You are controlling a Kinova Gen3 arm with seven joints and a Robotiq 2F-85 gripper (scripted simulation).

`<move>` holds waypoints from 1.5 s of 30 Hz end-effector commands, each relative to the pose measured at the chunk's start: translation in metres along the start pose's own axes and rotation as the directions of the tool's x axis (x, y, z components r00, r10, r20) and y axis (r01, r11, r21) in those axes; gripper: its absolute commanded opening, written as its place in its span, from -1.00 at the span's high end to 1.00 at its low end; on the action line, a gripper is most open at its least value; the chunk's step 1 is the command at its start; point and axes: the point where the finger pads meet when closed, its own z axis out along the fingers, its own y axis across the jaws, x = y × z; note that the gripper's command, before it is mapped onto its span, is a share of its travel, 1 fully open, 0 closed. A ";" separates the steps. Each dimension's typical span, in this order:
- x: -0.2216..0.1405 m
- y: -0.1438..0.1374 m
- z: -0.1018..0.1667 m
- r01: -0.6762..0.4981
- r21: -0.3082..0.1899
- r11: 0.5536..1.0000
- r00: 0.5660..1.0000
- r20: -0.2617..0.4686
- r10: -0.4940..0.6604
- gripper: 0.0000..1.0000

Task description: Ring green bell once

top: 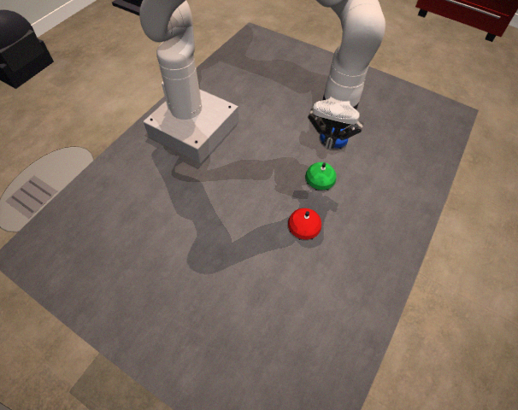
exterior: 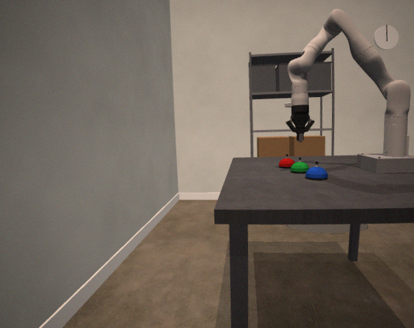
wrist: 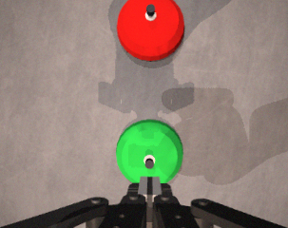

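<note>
Grey and mottled, the counter carries three domed bells in a row, and we see the green bell in the middle, between the red bell and the blue bell. Our green one is a smooth, glossy, faintly faceted dome, upright, with a small black-tipped button standing up from a pale collar at its top. Above it, well apart from the button, we hold our fingers pressed together, tips down, with nothing between them.
</note>
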 end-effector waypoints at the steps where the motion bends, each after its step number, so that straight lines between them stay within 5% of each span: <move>1: 0.000 0.000 -0.001 0.000 0.002 1.000 1.000 0.000 0.000 1.00; 45: 0.000 -0.001 0.046 0.000 0.002 1.000 1.000 0.000 0.000 1.00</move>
